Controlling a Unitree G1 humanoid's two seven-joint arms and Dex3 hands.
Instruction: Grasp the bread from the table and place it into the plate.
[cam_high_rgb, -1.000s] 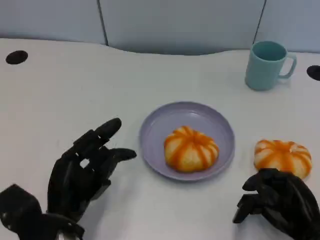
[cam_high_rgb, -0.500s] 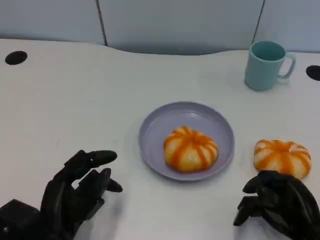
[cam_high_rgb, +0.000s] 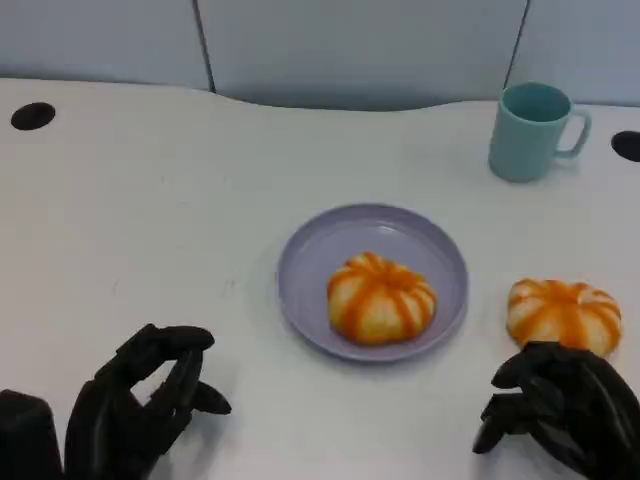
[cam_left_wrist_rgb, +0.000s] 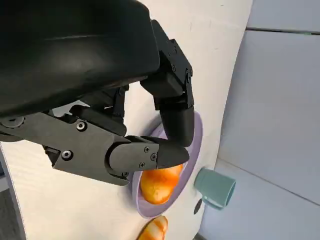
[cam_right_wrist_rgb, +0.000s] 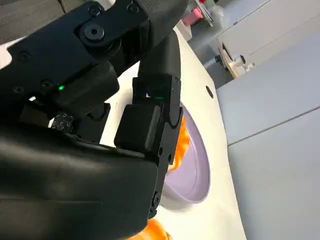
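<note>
Here, two striped orange breads are seen on the white table (cam_high_rgb: 150, 200): one bread (cam_high_rgb: 381, 297) lies inside the lilac plate (cam_high_rgb: 320, 250) at the table's middle, toward the plate's near right part, and a second bread (cam_high_rgb: 563, 314) lies on the bare table to the right of the plate, apart from its rim. The right hand (cam_high_rgb: 555, 408) is held low at the near right edge, just in front of that second bread, with its fingers (cam_high_rgb: 515, 371) curled inward around nothing; whether the fingertips touch the bread cannot be told from the head view. In the right wrist view the same hand's black shell and bent fingers (cam_right_wrist_rgb: 155, 120) are shown over the plate (cam_right_wrist_rgb: 197, 165), with orange bread glimpsed beyond them. The left hand (cam_high_rgb: 140, 405) is held at the near left, well apart from the plate, its fingers bent in a loose claw with gaps between them and nothing held. In the left wrist view its fingers (cam_left_wrist_rgb: 170, 100) are seen arched above the table, with the plate, both breads and the cup (cam_left_wrist_rgb: 215, 187) beyond. A teal cup (cam_high_rgb: 530, 130) stands upright at the far right, handle turned right.
</note>
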